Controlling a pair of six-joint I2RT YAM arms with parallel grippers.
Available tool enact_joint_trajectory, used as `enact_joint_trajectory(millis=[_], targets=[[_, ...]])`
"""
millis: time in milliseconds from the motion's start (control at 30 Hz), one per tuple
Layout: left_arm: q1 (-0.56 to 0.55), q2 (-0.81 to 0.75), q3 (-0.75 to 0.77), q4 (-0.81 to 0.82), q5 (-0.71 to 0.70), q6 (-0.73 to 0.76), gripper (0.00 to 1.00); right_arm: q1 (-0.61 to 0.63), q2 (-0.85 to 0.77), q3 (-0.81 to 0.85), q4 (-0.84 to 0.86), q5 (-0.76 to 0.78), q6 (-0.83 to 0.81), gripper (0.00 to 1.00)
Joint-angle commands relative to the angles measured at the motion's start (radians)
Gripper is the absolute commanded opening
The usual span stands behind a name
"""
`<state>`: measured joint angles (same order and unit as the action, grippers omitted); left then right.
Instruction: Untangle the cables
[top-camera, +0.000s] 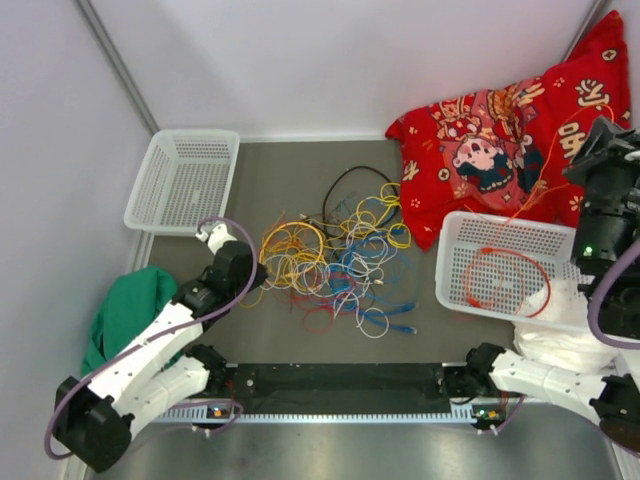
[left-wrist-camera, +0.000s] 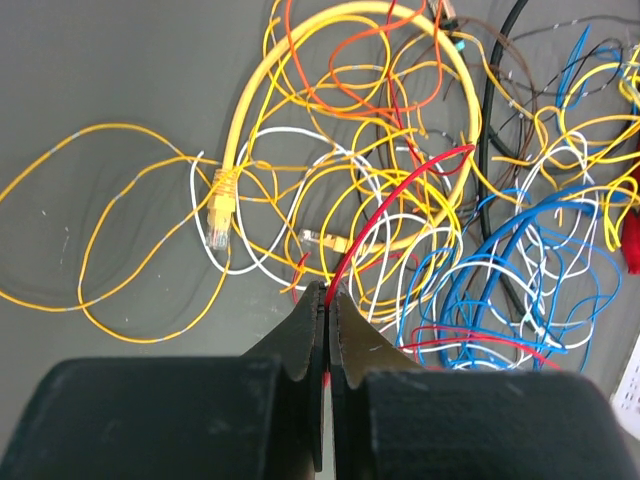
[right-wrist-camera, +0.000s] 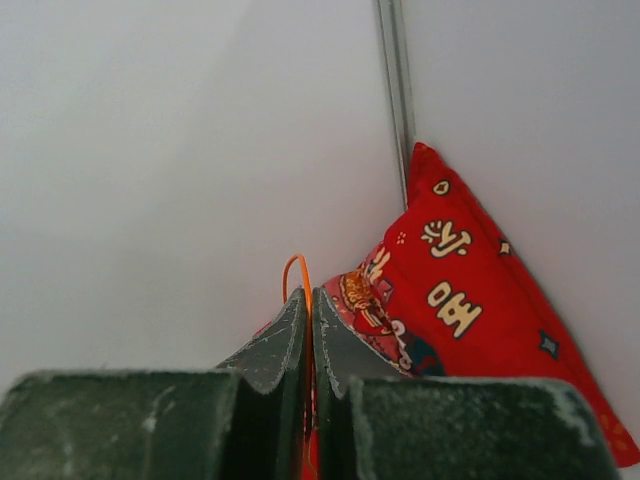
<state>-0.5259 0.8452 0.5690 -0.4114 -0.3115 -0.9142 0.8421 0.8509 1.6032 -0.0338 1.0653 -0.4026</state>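
Grey counter (top-camera: 270, 180), white walls. The cables (top-camera: 335, 265) lie knotted mid-counter. My left gripper (left-wrist-camera: 326, 292) is pinched onto a red cable (left-wrist-camera: 400, 180) at the tangle's edge. My right gripper (right-wrist-camera: 308, 295), raised high, clamps an orange cable (right-wrist-camera: 296, 258). If I pull the red one hard, I'd likely drag the knot and tighten it.
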Motion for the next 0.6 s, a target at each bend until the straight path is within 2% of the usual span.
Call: enact_joint_trajectory(millis=[0,100,333,467,567], targets=[[0.003,-0.018,-0.009,0.034,0.026,0.009,0.0,-0.003,0.0,-0.035,0.146,0.045,-0.107,0.0],[0.004,-0.026,-0.009,0.033,0.037,0.015,0.0,-0.012,0.007,-0.052,0.135,0.048,-0.088,0.0],[0.003,-0.035,-0.029,0.051,0.084,0.012,0.0,-0.103,0.066,-0.031,-0.133,-0.001,0.137,0.0],[0.003,-0.04,-0.041,0.048,0.089,0.012,0.0,-0.26,0.094,-0.009,-0.317,-0.071,0.312,0.0],[0.003,-0.058,-0.047,0.048,0.089,0.014,0.0,-0.339,0.1,-0.035,-0.371,-0.123,0.385,0.0]])
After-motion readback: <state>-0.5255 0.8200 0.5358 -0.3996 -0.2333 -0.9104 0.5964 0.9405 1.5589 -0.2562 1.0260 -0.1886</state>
